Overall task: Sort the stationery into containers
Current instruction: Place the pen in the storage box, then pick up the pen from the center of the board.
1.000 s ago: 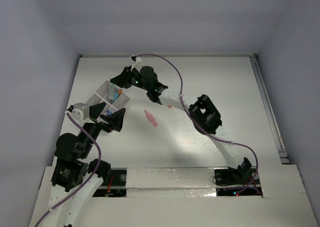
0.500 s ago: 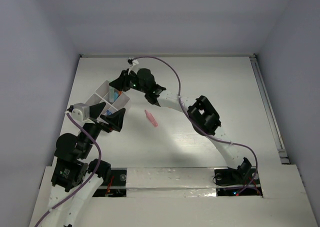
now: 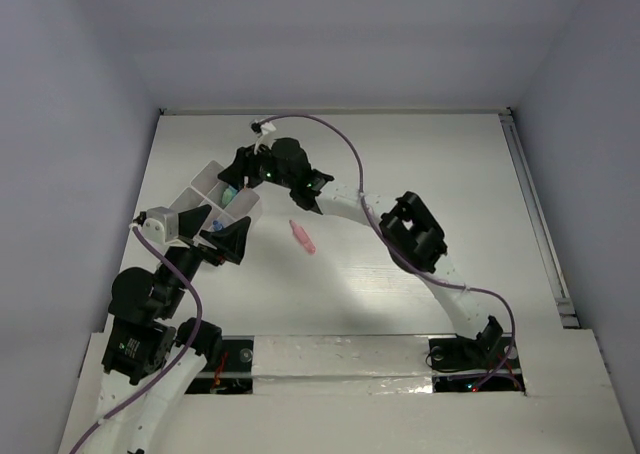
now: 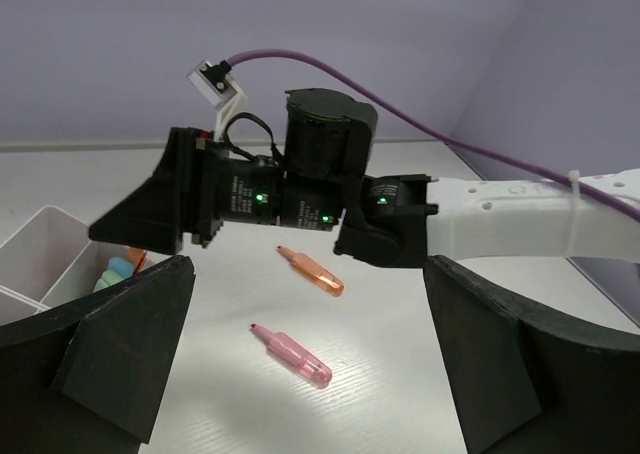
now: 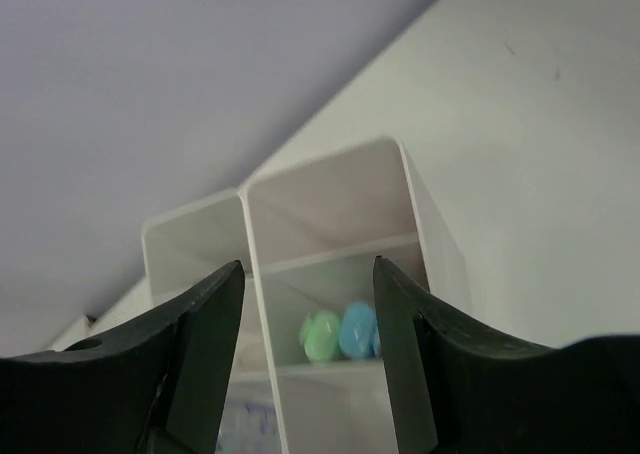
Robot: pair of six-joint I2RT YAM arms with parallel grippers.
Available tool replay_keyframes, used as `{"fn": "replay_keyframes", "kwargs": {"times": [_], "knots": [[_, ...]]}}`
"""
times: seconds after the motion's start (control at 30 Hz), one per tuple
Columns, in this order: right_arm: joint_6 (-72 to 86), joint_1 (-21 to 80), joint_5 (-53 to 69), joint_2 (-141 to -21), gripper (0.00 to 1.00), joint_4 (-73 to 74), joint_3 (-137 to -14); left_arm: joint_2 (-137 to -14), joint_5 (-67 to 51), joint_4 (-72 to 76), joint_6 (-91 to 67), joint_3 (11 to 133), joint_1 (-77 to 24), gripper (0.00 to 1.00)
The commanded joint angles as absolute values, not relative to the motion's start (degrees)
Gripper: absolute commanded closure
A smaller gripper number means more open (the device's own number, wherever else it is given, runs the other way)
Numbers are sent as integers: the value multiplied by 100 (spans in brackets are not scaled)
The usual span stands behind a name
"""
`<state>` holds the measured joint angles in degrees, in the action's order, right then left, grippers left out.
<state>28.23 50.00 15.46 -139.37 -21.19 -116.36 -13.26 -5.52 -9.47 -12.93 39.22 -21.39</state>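
Pink marker (image 3: 302,236) and orange marker (image 4: 312,272) lay on the tabletop (image 3: 420,164) near the containers (image 5: 418,212). The right end effector (image 5: 307,274) hung parted and empty over a compartment, and the left end effector (image 4: 305,296) gaped wide. The right one could have clipped and shoved the thin walls.

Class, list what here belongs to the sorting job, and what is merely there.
Job: containers; pink marker and orange marker loose on the table; green marker and blue marker already boxed.
Merely there: purple cable; the table itself.
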Motion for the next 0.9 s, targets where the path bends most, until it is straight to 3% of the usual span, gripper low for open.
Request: {"fn": "replay_keyframes", "kwargs": {"times": [0.0,0.13,0.17,0.23,0.33,0.57,0.73,0.87], "knots": [[2348,5045,1486,-12931,40,-2215,-10842,-1283,-519,-765,-1266,3885,-2171,1],[1960,5045,1187,-11771,53,-2119,-9223,-1354,-545,-765,-1266,3885,-2171,1],[1882,5045,1143,-11290,65,-2101,-8880,-1354,-545,-765,-1266,3885,-2171,1],[1811,5045,1020,-10848,66,-1970,-7917,-1319,-545,-773,-1274,3876,-2171,1],[1662,5045,591,-10101,56,-1174,-7114,-1405,-449,-747,-1318,3858,-2171,1],[1521,5045,448,-9712,27,509,-6348,-1810,-624,-695,-1397,3867,-2171,1],[1450,5045,378,-9808,25,747,-6284,-2179,-1080,-607,-1520,3876,-2171,1],[1345,5045,281,-10106,28,958,-6416,-2557,-1730,-379,-1906,3806,-2171,1]]}}
